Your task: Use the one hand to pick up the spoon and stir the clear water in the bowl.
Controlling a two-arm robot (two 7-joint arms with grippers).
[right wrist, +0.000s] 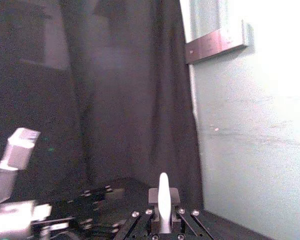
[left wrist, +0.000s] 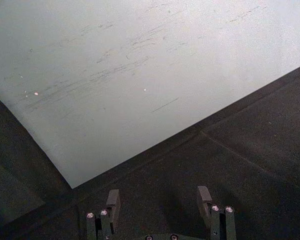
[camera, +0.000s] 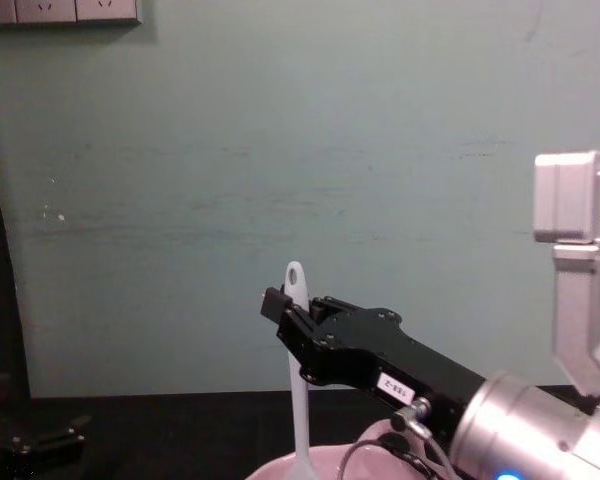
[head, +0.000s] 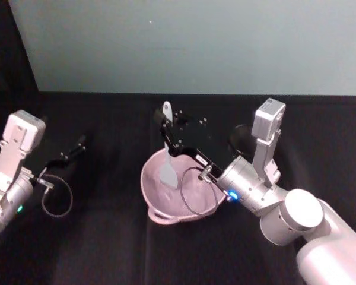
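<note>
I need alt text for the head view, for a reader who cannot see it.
The right gripper holds a white spoon upright, its scoop down inside a pink bowl on a black table. The left gripper hangs open at the left, away from the bowl.

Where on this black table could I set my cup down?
The table is bare between the left pincer and the bowl, and along the near edge in front of the bowl. It is crowded at the bowl itself, where the right pincer holds the spoon, and to its right, under that arm.
</note>
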